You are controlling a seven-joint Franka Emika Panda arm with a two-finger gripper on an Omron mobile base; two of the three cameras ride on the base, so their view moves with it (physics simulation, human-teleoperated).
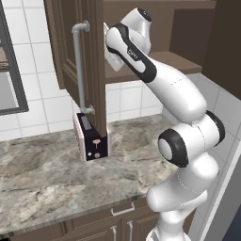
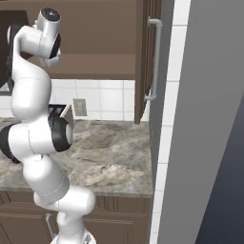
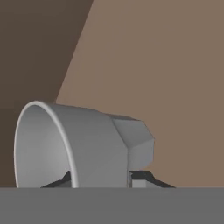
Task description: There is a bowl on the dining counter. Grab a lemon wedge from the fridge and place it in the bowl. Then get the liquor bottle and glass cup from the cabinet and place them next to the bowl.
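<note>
The glass cup (image 3: 87,144), a grey translucent tumbler, sits very close in the hand view, its wide rim to the left and its tapered base to the right. My gripper (image 3: 100,180) is shut on it, one dark fingertip (image 3: 61,181) inside its rim and the other outside by its base. Brown cabinet (image 3: 166,65) wood lies behind the cup. In the left base view my arm reaches up into the open wall cabinet (image 1: 174,61), and the hand is hidden past the door (image 1: 77,47). The right base view has the wrist at the cabinet shelf (image 2: 95,66).
A dark boxy appliance (image 1: 92,139) stands on the marble counter (image 1: 47,174) under the open door. The door's long metal handle (image 1: 79,66) juts away from the arm. A tall grey panel (image 2: 205,119) walls off the right side. A wall outlet (image 2: 79,107) sits above the counter.
</note>
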